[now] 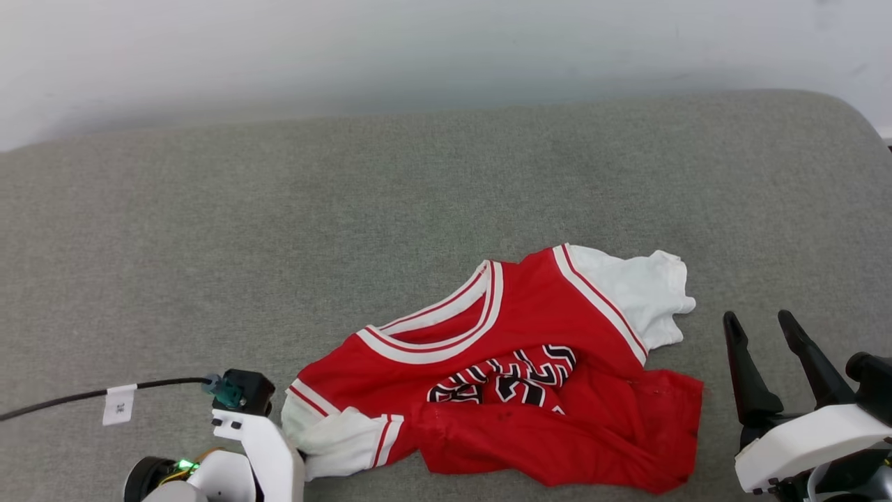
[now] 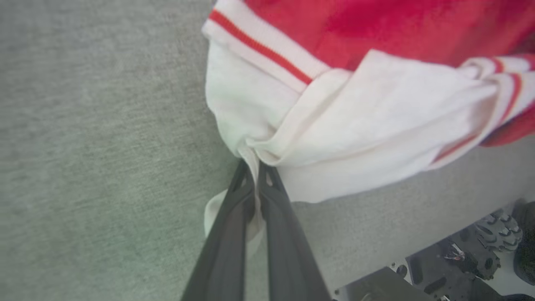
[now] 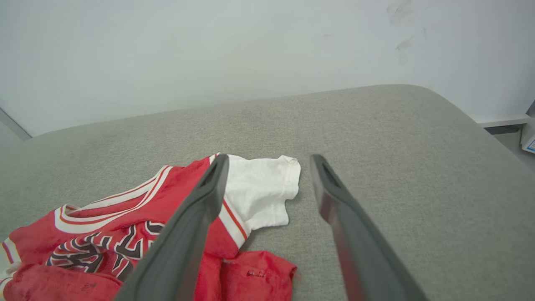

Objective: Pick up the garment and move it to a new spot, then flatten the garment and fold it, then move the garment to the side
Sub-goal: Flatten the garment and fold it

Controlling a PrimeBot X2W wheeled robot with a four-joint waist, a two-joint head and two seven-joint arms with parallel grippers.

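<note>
Head view: the garment [image 1: 529,335] lies crumpled on the grey cushion [image 1: 279,230], near its front edge. My left end effector [image 1: 296,446] meets its white sleeve [image 1: 334,436]. My right end effector [image 1: 759,321] sits just beside the hem, spread wide and empty.

Left wrist view: my fingers [image 2: 234,217] are pinched together on a fold of that sleeve.

Right wrist view: my spread fingers [image 3: 196,217] frame the other white sleeve [image 3: 263,188].

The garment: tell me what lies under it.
The garment lies on the grey cushion, which shows all around it. Anything beneath the crumpled cloth is covered.
</note>
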